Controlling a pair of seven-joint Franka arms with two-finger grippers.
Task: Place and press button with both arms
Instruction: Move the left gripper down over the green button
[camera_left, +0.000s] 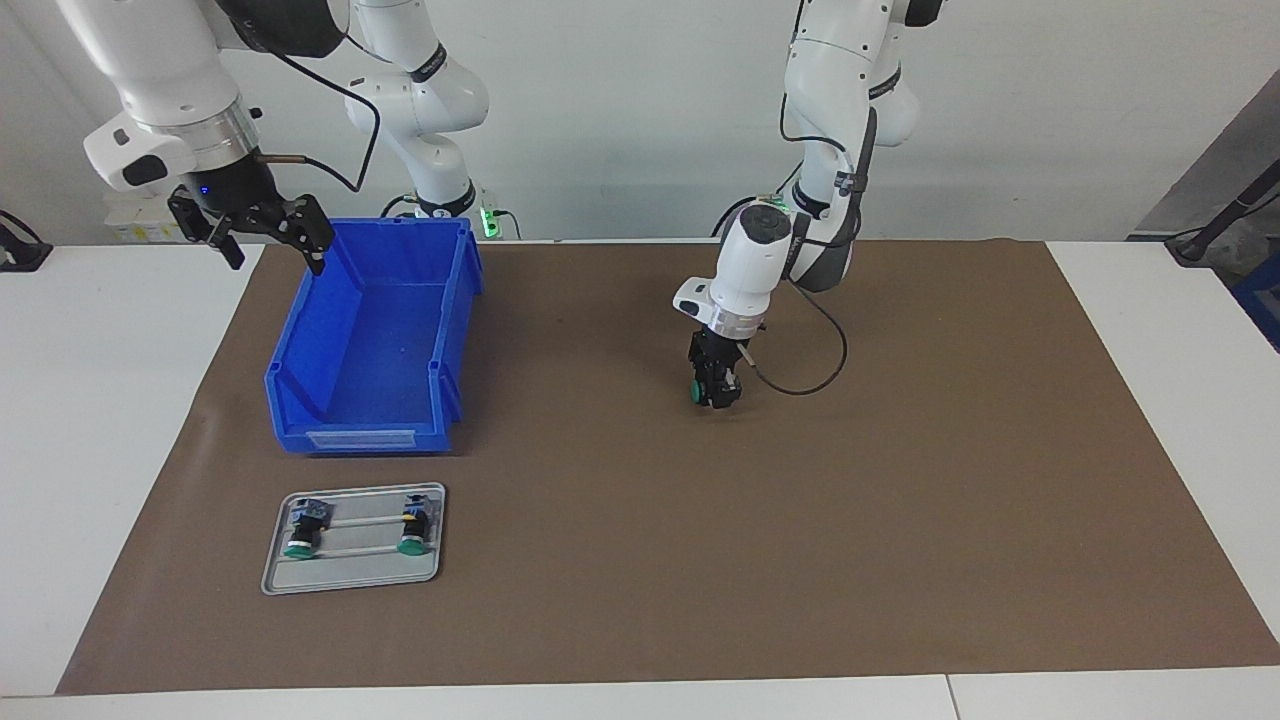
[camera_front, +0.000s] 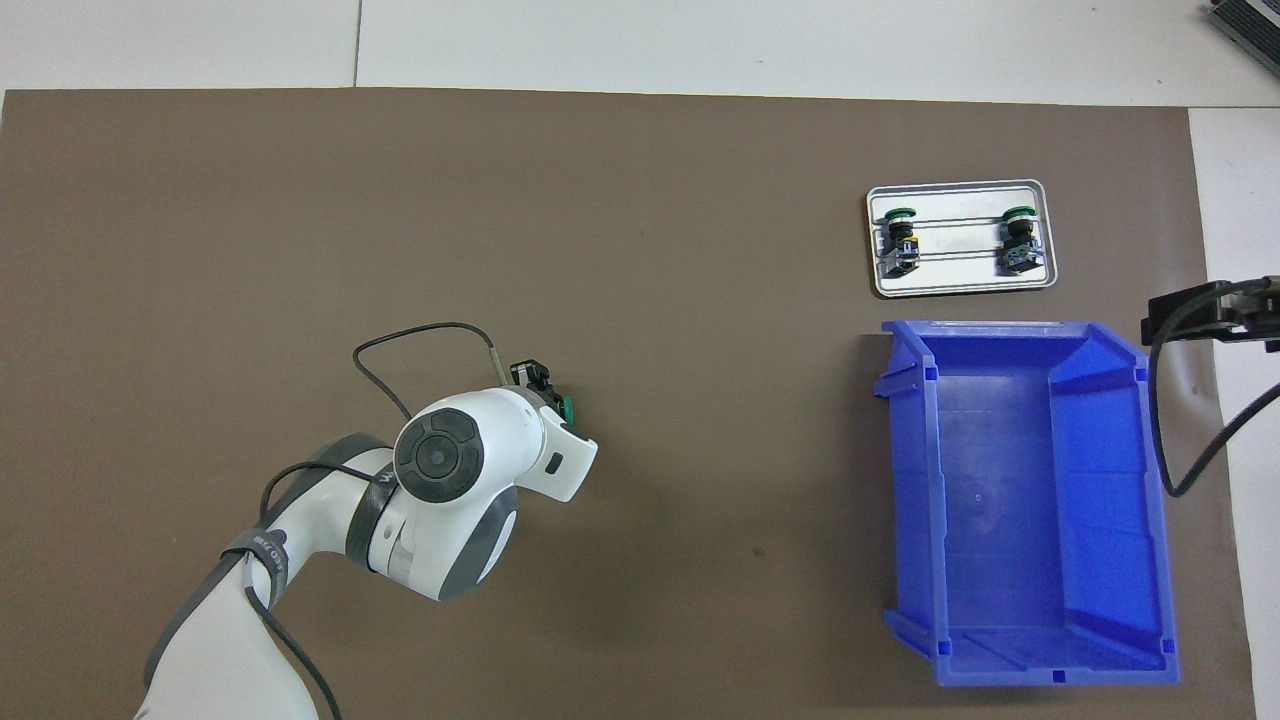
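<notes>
My left claw (camera_left: 717, 390) is closing on the green-capped button (camera_left: 695, 391) down on the matte brown mat (camera_left: 900, 500). My right claw (camera_left: 262, 228) hangs open over the empty glossy blue bin (camera_left: 372, 340). A grey metal tray (camera_left: 352, 575) holds 2 more buttons.

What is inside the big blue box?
The blue box looks empty: only its bare blue floor shows in both views. The corner just inside its nearest wall is hidden in the overhead view. The two buttons lie on the grey tray beside it.
</notes>
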